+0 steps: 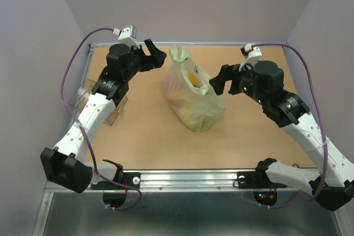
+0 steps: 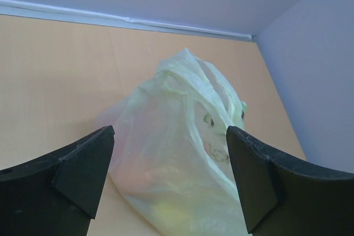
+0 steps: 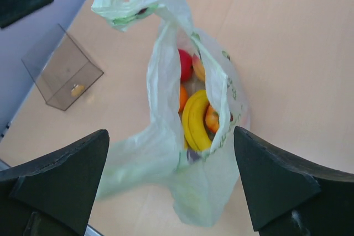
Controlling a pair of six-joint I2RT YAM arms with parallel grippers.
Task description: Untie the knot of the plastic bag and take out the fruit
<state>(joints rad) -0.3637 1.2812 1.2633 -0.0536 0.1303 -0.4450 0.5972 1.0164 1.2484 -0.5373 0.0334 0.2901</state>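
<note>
Open and empty: left gripper (image 1: 156, 53) and right gripper (image 1: 219, 79) flanked the plastic bag (image 1: 193, 98). The knot (image 3: 130, 9) looked undone, fruit (image 3: 194, 117) inside. Next: reach for the bag's open mouth.

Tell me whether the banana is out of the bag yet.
No, the right wrist view shows the banana lying inside the open-mouthed plastic bag, next to other fruit.
</note>
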